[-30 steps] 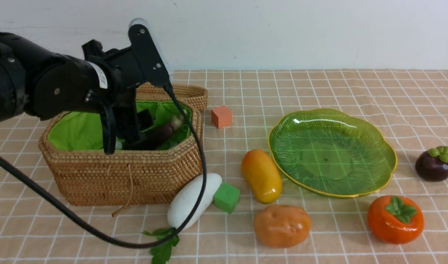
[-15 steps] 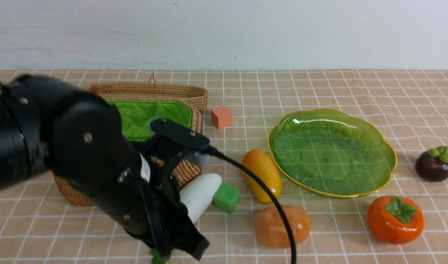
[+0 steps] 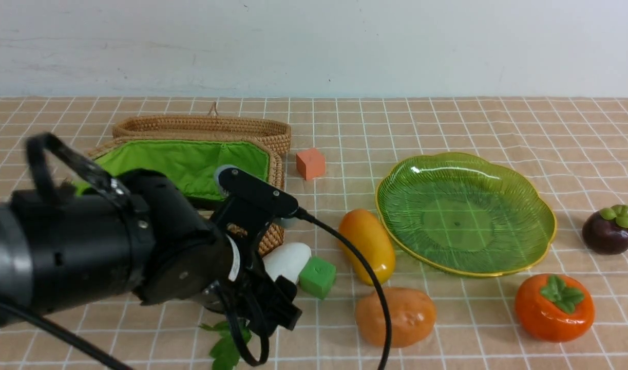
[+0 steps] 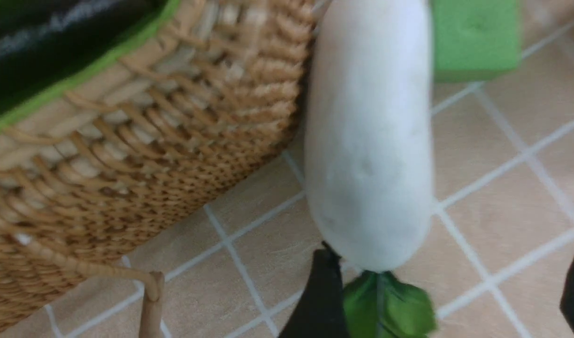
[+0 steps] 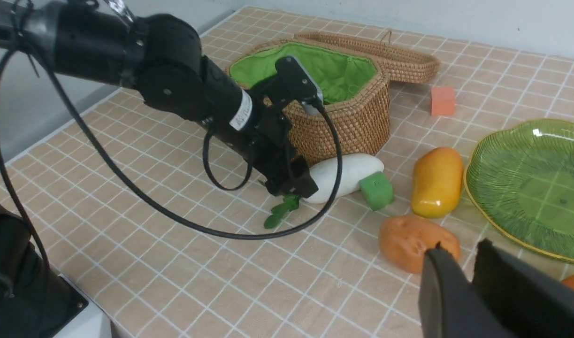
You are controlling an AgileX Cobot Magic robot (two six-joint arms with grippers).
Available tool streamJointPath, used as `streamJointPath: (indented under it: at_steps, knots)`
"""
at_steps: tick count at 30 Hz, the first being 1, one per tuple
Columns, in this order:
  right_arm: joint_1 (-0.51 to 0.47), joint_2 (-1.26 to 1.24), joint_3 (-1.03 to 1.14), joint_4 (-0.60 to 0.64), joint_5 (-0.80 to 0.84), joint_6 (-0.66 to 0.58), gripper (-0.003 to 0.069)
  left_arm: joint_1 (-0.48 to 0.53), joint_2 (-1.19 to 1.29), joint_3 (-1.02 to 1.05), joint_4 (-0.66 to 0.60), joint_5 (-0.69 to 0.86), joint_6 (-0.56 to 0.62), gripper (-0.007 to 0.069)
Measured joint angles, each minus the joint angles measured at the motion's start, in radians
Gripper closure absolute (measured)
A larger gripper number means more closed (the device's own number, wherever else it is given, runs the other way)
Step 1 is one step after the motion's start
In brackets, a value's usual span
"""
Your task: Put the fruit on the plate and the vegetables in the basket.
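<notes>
Leaving the eggplant (image 4: 57, 28) in the basket (image 3: 270, 240), the left hand (image 3: 272, 308) comes down, jaws apart, at the leafy end of the white radish (image 3: 288, 259) lying on the counter (image 3: 447, 128) against the basket's wall.

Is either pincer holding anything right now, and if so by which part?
Nothing is held. The left pincer is open astride the leafy end of the radish, not closed on it; the right pincer is empty.
</notes>
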Motion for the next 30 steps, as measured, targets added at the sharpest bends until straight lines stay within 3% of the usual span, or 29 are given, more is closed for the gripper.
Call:
streamJointPath:
  at_steps: [5, 9, 23, 30]
  knots:
    - [0.0, 0.0, 0.0, 0.002, -0.002, 0.0, 0.0552, 0.0, 0.086, 0.0, 0.162, -0.034, -0.163, 0.0006]
    - [0.0, 0.0, 0.0, 0.005, -0.002, 0.0, 0.0552, 0.0, 0.124, 0.0, 0.244, -0.095, -0.227, 0.0046]
    - [0.0, 0.0, 0.0, 0.007, -0.001, 0.0, 0.0542, 0.0, 0.209, 0.0, 0.268, -0.151, -0.242, 0.0069]
    - [0.0, 0.0, 0.0, 0.007, 0.013, 0.0, 0.0541, 0.0, 0.221, 0.0, 0.268, -0.154, -0.242, 0.0168]
